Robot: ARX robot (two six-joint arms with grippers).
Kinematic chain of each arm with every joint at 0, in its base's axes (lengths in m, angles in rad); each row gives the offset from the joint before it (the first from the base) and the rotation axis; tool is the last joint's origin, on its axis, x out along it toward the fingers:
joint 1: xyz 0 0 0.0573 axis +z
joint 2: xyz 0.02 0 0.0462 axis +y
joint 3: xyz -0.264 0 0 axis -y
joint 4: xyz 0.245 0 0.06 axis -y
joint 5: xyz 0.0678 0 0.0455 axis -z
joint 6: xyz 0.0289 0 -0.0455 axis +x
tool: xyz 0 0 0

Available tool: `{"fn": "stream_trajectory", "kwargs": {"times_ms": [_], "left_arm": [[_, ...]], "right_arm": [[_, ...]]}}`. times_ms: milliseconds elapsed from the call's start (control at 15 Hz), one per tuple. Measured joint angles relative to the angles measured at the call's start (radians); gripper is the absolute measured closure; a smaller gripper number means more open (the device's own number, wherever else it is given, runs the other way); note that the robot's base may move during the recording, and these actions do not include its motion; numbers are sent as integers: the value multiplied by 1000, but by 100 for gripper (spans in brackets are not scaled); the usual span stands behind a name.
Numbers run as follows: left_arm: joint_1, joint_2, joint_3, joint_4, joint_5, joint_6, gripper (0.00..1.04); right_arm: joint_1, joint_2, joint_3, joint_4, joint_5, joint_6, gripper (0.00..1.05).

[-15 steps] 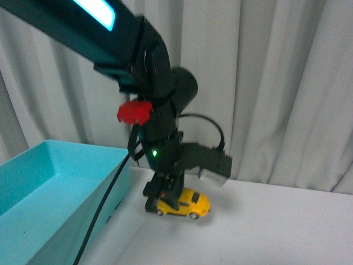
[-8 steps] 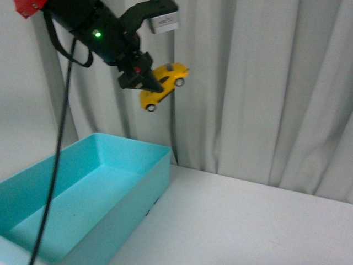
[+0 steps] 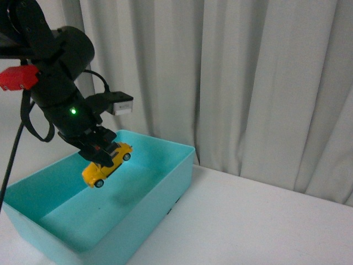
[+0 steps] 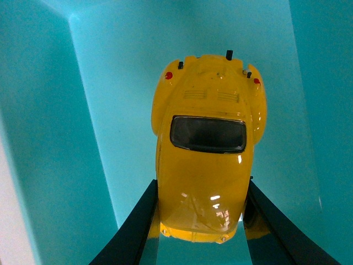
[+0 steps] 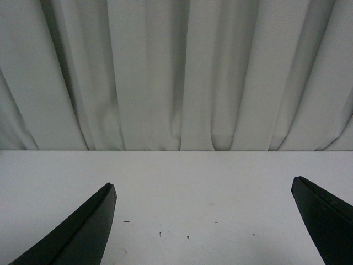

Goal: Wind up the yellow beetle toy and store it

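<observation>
The left gripper (image 3: 102, 148) has its two dark fingers (image 4: 138, 221) pressed against the sides of the beetle (image 3: 107, 164), holding it in the air over the inside of the teal bin (image 3: 171, 182), toward the bin's far left part. The car hangs tilted, its left end lower and its right end higher, clear of the bin's floor. In the left wrist view its roof and a dark window face the camera, with the bin floor beyond. The bin sits at the left of the white table (image 3: 259, 221), before a pale curtain (image 3: 248, 77). The right gripper (image 5: 203, 187) is spread wide above the table, holding nothing.
</observation>
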Motion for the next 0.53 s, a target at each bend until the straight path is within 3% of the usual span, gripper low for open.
{"fn": "stream_trajectory", "kwargs": {"times_ms": [532], "left_arm": [[-100,194,21,82,-200,-137,69]], "right_arm": [[0,0,0,0,0,0,7]]}}
